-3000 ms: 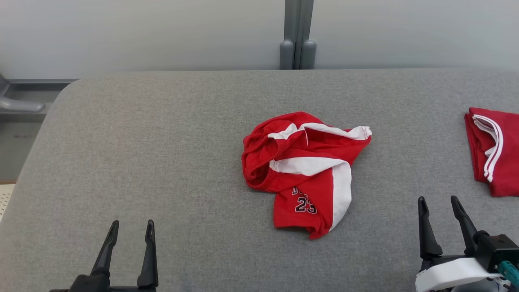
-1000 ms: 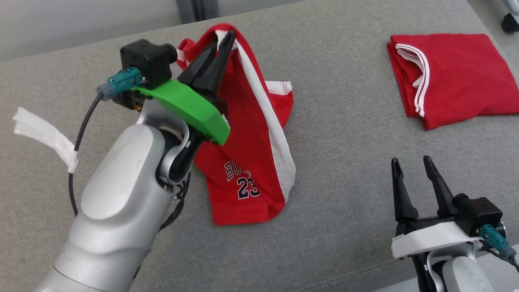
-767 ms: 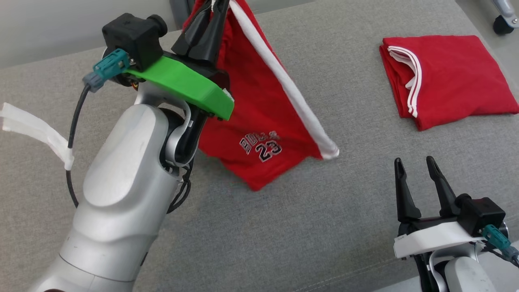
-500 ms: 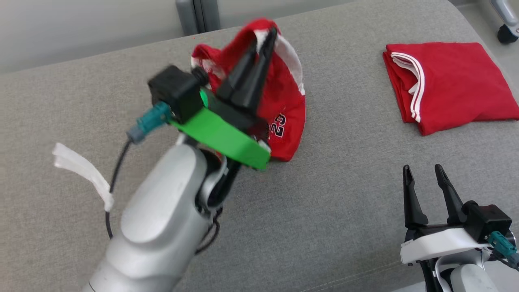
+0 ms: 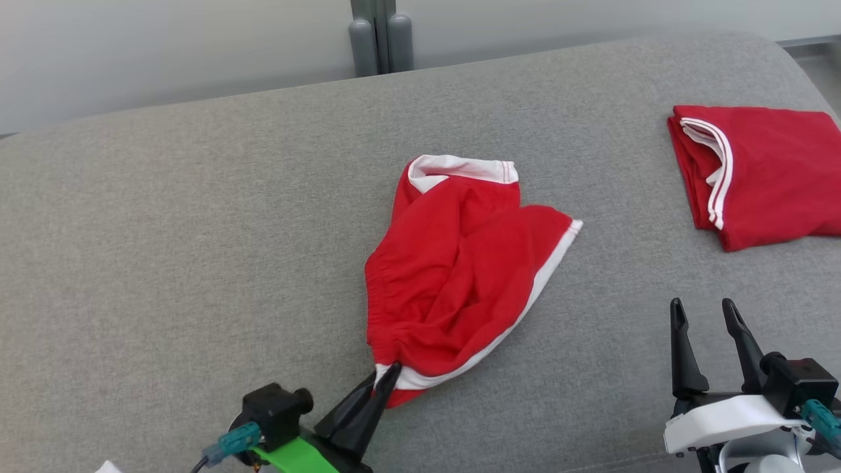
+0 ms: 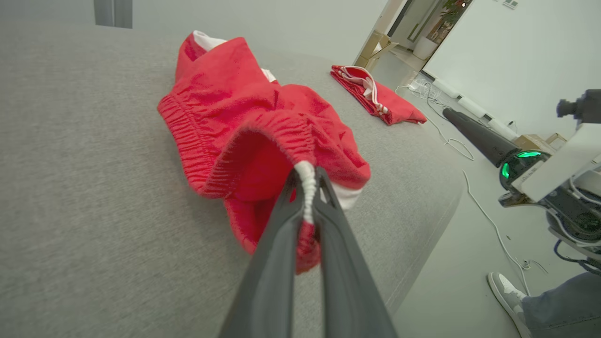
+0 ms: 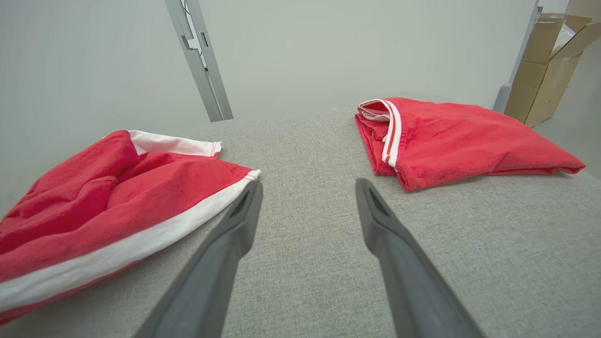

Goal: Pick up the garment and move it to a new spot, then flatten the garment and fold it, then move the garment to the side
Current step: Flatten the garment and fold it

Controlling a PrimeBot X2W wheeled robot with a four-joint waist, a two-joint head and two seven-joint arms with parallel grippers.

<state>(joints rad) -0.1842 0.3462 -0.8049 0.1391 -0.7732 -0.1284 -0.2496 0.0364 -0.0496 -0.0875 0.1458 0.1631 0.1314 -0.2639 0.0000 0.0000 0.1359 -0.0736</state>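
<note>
Grey fabric covers the table (image 5: 164,230), and the red garment (image 5: 460,263) lies rumpled at its middle, well apart from a folded red pile (image 5: 769,171) at the far right. My left claw (image 5: 386,380) pinches the garment's white trim at its near corner, while my right claw (image 5: 703,312) hovers spread and empty. I judge the move nearly done; next I should let go and smooth the cloth flat.

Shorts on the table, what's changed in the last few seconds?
The left gripper grabbed the crumpled shorts, lifted them off the table and laid them back down still rumpled; it still grips their edge. The right gripper stayed open and idle, the folded red garment untouched.
</note>
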